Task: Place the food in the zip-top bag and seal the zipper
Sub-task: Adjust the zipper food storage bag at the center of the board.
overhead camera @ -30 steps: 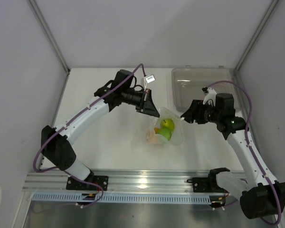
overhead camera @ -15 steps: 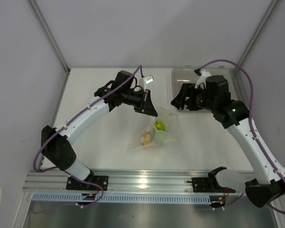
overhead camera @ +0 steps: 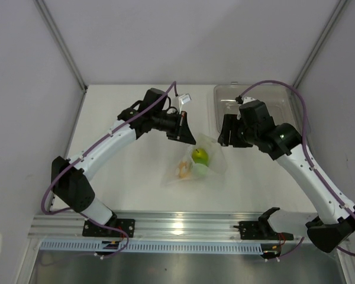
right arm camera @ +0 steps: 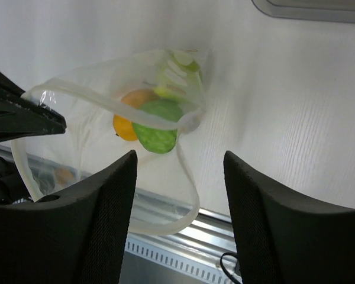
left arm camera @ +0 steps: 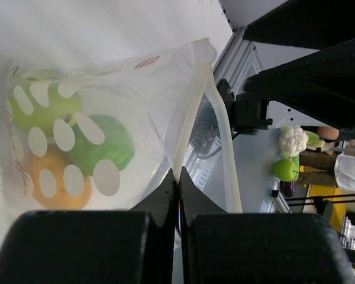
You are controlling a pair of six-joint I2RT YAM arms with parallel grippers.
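Just left of centre in the top view, the left gripper (overhead camera: 187, 133) is clamped tight on the mouth edge of the zip-top bag (overhead camera: 213, 160); the left wrist view shows its fingers pinched together over the zipper (left arm camera: 187, 127) strip. The bag's mouth gapes open while its lower part lies on the table (overhead camera: 124, 177) at mid-frame, with the food (overhead camera: 200, 156) inside, two green pieces and one orange. To its right the right gripper (overhead camera: 229, 137) hovers with its jaws spread wide and nothing between them, and a clear tray (overhead camera: 266, 94) sits in the upper right.
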